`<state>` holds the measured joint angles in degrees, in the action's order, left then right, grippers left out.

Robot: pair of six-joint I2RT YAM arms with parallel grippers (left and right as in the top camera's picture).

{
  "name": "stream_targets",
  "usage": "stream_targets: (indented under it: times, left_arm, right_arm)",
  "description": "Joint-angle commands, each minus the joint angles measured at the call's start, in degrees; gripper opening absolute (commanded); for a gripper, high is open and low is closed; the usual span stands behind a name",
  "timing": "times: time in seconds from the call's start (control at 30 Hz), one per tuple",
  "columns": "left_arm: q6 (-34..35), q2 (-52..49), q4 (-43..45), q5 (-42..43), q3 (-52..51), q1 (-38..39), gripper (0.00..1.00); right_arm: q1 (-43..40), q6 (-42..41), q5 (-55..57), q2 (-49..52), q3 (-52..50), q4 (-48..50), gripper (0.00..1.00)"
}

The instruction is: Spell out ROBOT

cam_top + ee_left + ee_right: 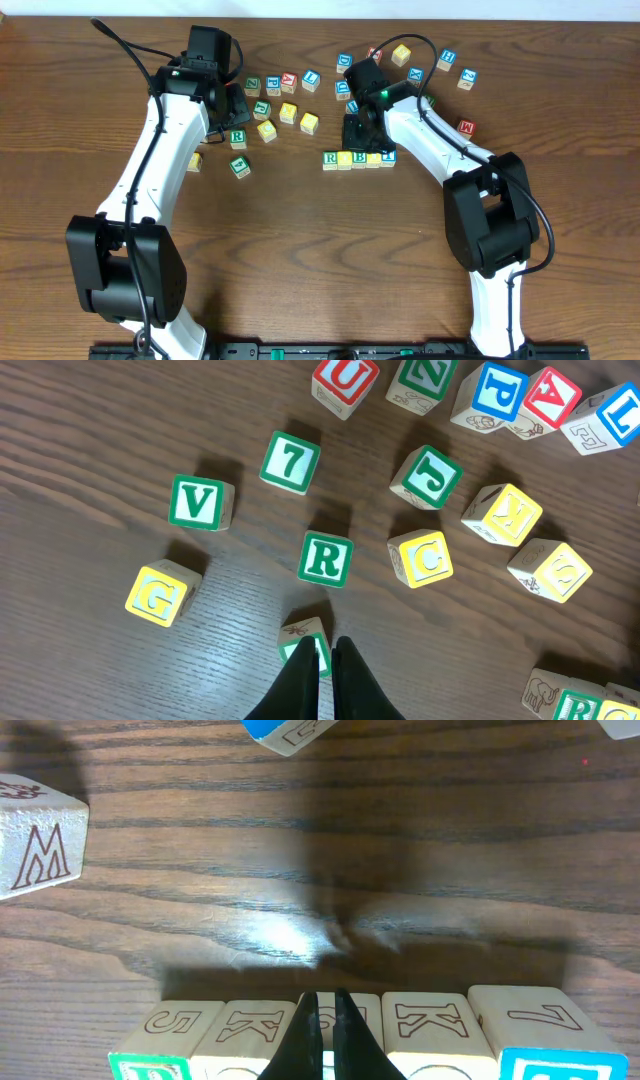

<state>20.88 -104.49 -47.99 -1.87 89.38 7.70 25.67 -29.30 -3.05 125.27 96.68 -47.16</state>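
Note:
A row of five blocks [359, 158] lies mid-table, with a green R [331, 158] at its left end, a green B [359, 157] in the middle and a blue T [388, 155] at its right end. My right gripper [362, 138] is shut just behind the row; in the right wrist view its tips [327, 1005] are over the middle block [355, 1010]. My left gripper [233, 105] is shut and empty above the loose blocks. In the left wrist view its tips [325, 650] overlap a green block [303, 632]. A second green R [325, 558] lies just beyond it.
Loose blocks lie around the left gripper: V [200, 502], 7 [291, 461], G [160, 595], J [427, 475], C [420, 558], K [502, 513], S [550, 570]. More blocks [445, 58] sit behind the right arm. An M block [40, 845] lies beyond the row.

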Motion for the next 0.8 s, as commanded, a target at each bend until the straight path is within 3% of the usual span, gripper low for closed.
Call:
stream_targets:
  times: [0.0, 0.77]
  left_arm:
    - [-0.7, 0.0, -0.2, -0.8, 0.8, -0.1, 0.07]
    - [-0.7, 0.0, -0.2, -0.8, 0.8, -0.1, 0.07]
  right_arm:
    - [0.3, 0.7, -0.2, 1.4, 0.7, -0.3, 0.01]
    - [-0.5, 0.9, -0.3, 1.4, 0.7, 2.0, 0.02]
